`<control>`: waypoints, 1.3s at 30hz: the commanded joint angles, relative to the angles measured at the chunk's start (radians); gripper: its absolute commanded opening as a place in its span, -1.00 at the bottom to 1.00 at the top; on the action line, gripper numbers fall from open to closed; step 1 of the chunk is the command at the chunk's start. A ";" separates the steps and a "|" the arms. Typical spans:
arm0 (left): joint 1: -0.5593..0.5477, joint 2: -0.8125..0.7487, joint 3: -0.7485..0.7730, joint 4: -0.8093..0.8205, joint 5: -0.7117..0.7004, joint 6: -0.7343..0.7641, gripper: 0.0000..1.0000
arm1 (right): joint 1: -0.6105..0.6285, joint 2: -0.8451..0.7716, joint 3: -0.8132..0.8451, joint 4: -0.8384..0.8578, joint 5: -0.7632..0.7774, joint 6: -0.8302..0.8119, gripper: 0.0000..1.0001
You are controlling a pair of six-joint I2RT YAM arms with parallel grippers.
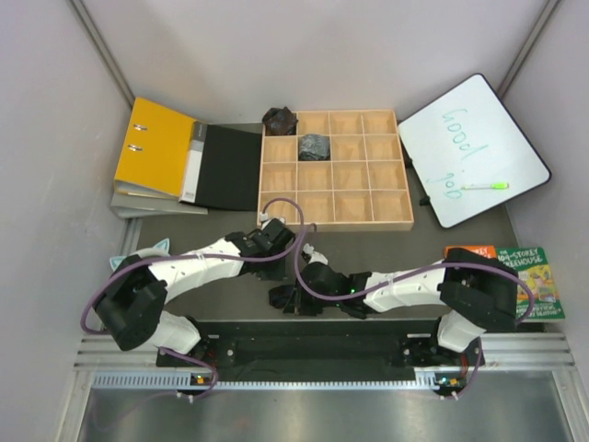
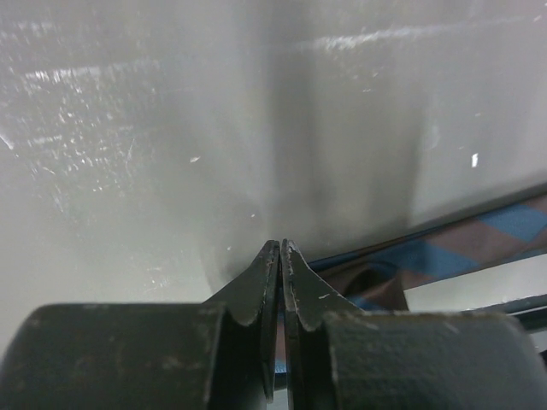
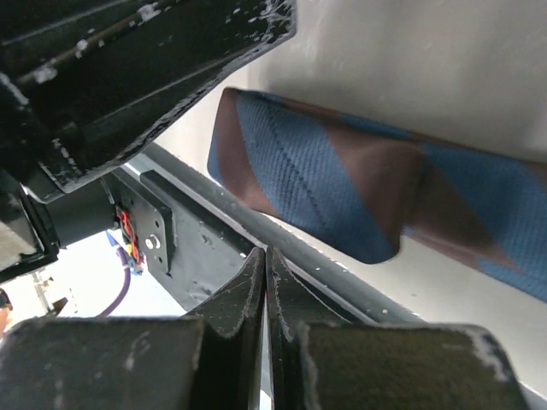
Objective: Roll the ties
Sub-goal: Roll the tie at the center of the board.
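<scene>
A tie (image 3: 342, 184) with blue and brown diagonal stripes lies flat on the pale tabletop, just beyond my right gripper (image 3: 266, 250), which is shut with nothing between its fingertips. The same tie (image 2: 444, 248) runs in from the right and passes behind my left gripper (image 2: 280, 243). Its jaws are pressed together, and a sliver of brown and blue fabric shows in the gap. In the top view both grippers, left (image 1: 281, 232) and right (image 1: 282, 299), sit mid-table and the arms hide this tie. Two rolled ties rest at the box: a dark one (image 1: 279, 119) and a greyish one (image 1: 314, 145).
The wooden compartment box (image 1: 386, 221) stands at the back centre. A yellow binder (image 1: 156, 147) and a black folder cover (image 1: 230, 168) lie to its left. On the right lie a whiteboard (image 1: 469, 138) with a green marker (image 1: 485, 186) and books (image 1: 520, 276). A black rail (image 3: 214, 248) runs close to the right gripper.
</scene>
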 commanded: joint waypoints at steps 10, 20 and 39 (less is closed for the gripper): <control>0.004 -0.008 -0.073 0.071 0.076 0.017 -0.87 | 0.041 0.106 0.095 0.053 0.054 0.035 -1.00; 0.004 -0.017 -0.080 0.066 0.099 0.012 -0.89 | 0.041 0.171 0.125 0.067 0.094 0.032 -1.00; 0.004 -0.037 -0.044 0.006 0.034 -0.003 -0.58 | 0.044 0.131 0.096 0.137 0.091 -0.022 -1.00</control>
